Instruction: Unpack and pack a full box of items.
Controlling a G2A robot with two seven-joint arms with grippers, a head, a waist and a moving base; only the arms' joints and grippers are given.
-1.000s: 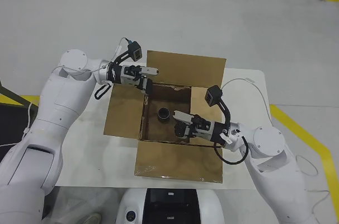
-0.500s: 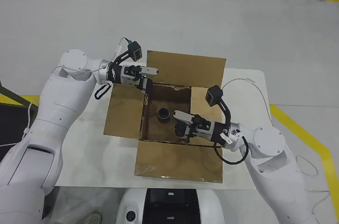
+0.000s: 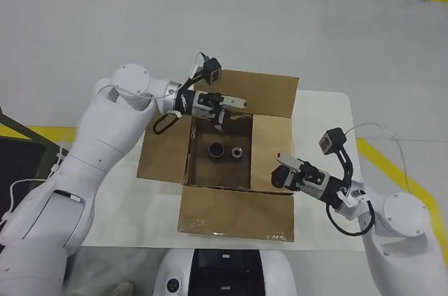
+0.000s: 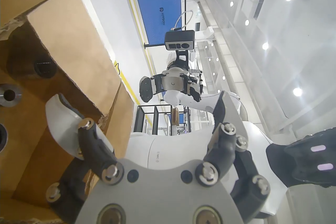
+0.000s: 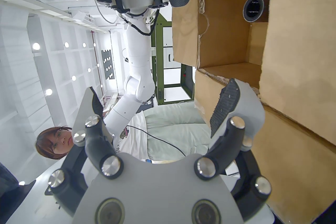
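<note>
1. A white table (image 3: 321, 111) bore the open cardboard box (image 3: 236, 216), its four flaps spread flat.
2. The left gripper (image 3: 228, 109) hovered over the box's far rim, its claw wide and empty.
3. The right gripper (image 3: 278, 172) hung above the right flap, also wide and empty.
4. A black cylinder (image 3: 217, 150) stood on the box floor.
5. A small metal ring (image 3: 237, 153) lay just beside the cylinder.

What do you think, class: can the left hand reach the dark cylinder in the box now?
Probably yes: the left hand is open above the far edge of the box, which stands open, and nothing covers the dark cylinder.
</note>
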